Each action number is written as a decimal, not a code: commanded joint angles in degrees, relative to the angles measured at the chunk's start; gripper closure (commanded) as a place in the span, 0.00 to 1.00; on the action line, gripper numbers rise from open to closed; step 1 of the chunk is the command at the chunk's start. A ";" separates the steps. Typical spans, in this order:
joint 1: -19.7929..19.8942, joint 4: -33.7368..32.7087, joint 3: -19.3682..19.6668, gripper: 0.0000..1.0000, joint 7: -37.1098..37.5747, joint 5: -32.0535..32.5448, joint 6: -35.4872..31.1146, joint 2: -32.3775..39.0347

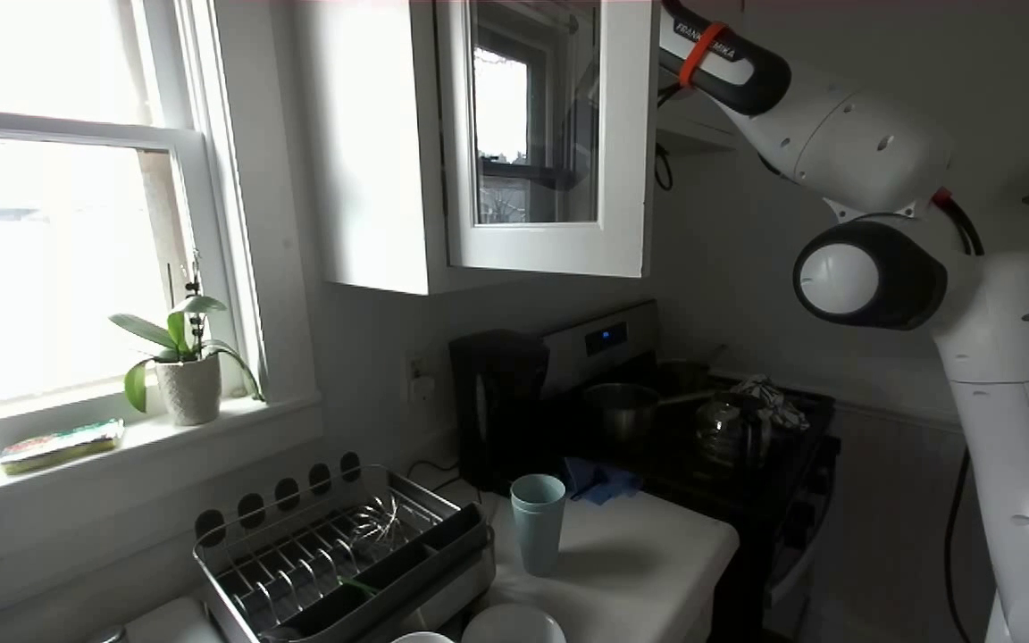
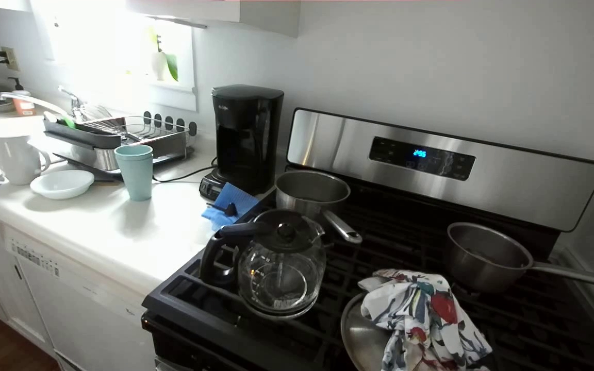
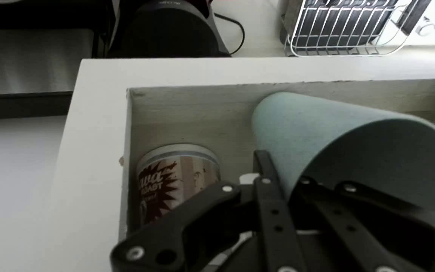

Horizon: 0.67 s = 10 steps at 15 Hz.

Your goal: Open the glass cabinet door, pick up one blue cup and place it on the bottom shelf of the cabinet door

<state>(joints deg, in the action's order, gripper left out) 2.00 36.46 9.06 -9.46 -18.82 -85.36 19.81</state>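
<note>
The pale blue cup (image 3: 296, 124) is inside the cabinet in the wrist view, tilted, with its wide mouth facing the camera and its narrow base toward the bottom shelf (image 3: 202, 121). I cannot tell whether base and shelf touch. My gripper (image 3: 284, 172) is shut on the cup's wall at the rim, one finger (image 3: 264, 166) outside it and the other within the mouth. The glass cabinet door (image 1: 626, 161) stands swung open in an exterior view, and it hides my gripper and the cup there. A second blue cup (image 2: 136, 175) stands upright on the counter in both exterior views.
A printed brown-and-cream container (image 3: 178, 181) occupies the shelf beside the cup. The cabinet's white front frame (image 3: 202, 70) borders the opening. Below are a dish rack (image 1: 345, 554), a black coffee maker (image 2: 245, 134), a blue cloth (image 2: 232, 201) and a stove with a glass carafe (image 2: 281, 273).
</note>
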 commanded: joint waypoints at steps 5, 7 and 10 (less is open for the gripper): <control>-0.39 -2.93 0.18 0.65 -6.78 3.06 -9.67 4.07; -0.72 -2.73 0.08 0.51 -5.79 2.75 -9.41 4.01; -0.77 -2.49 -0.25 0.51 -4.33 1.82 -8.24 3.85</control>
<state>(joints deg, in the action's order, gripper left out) 1.25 35.60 8.92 -14.19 -16.81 -92.42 22.31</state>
